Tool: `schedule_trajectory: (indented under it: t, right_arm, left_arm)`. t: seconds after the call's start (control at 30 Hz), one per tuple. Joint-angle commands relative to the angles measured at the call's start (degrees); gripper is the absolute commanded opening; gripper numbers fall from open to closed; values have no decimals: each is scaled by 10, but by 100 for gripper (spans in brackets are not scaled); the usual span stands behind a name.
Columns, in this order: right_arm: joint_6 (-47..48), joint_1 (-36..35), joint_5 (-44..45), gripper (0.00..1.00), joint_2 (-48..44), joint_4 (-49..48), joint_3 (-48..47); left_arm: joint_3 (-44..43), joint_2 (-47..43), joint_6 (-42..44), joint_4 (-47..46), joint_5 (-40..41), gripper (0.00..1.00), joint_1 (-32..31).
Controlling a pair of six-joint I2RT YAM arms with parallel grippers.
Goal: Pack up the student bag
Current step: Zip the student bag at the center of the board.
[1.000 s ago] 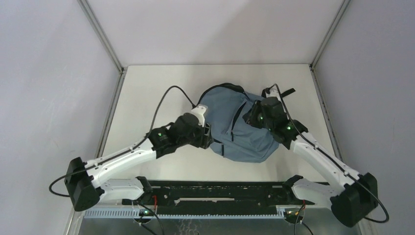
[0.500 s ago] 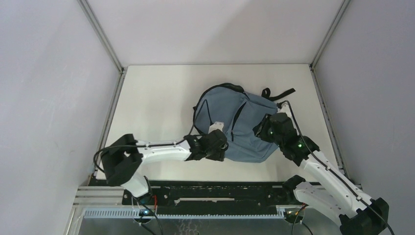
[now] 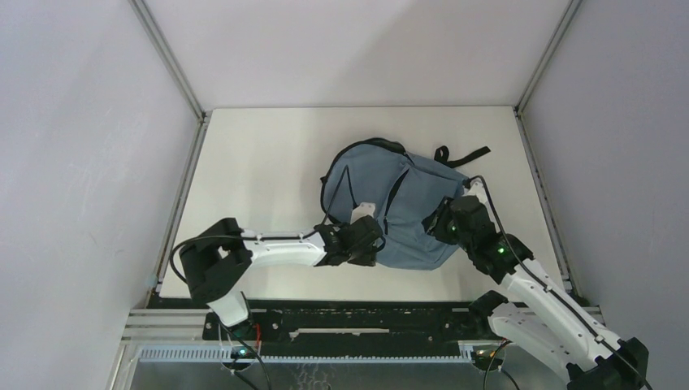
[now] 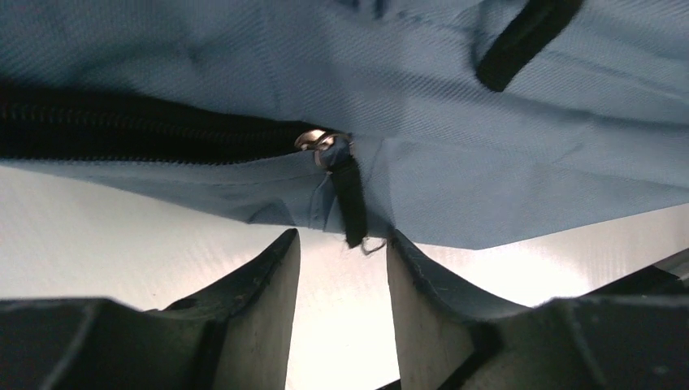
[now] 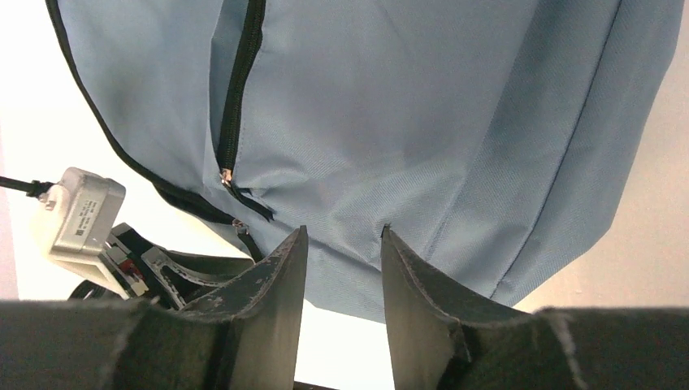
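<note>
Evidently soft and limp, the student bag (image 3: pixel 390 203) lay on the table (image 3: pixel 260 162), toward 2 o'clock; its zip pull (image 4: pixel 350 203) looked the surest hold. The left gripper (image 4: pixel 341 244) at its 7 o'clock edge and the right gripper (image 5: pixel 341 236) at 4 o'clock both gaped empty

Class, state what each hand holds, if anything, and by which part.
Nothing is held. The left hand is open, the zip pull of the student bag just ahead of it; the right hand is open over the bag.
</note>
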State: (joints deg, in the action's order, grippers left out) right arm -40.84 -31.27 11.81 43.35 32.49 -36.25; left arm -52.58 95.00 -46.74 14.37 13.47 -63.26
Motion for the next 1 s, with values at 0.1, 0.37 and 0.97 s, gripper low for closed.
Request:
schedule_trajectory:
  t: [0.1, 0.37, 0.97]
  right_arm:
    - [-14, -9, 10, 46, -7, -1, 1]
    - [-22, -15, 10, 46, -2, -6, 10]
    - [-63, -54, -10, 46, -25, 25, 24]
  left_arm:
    - [-51, 1, -3, -20, 30, 48, -10]
    - [-78, 33, 2, 2, 52, 44, -10]
    - [-40, -99, 89, 21, 46, 0, 10]
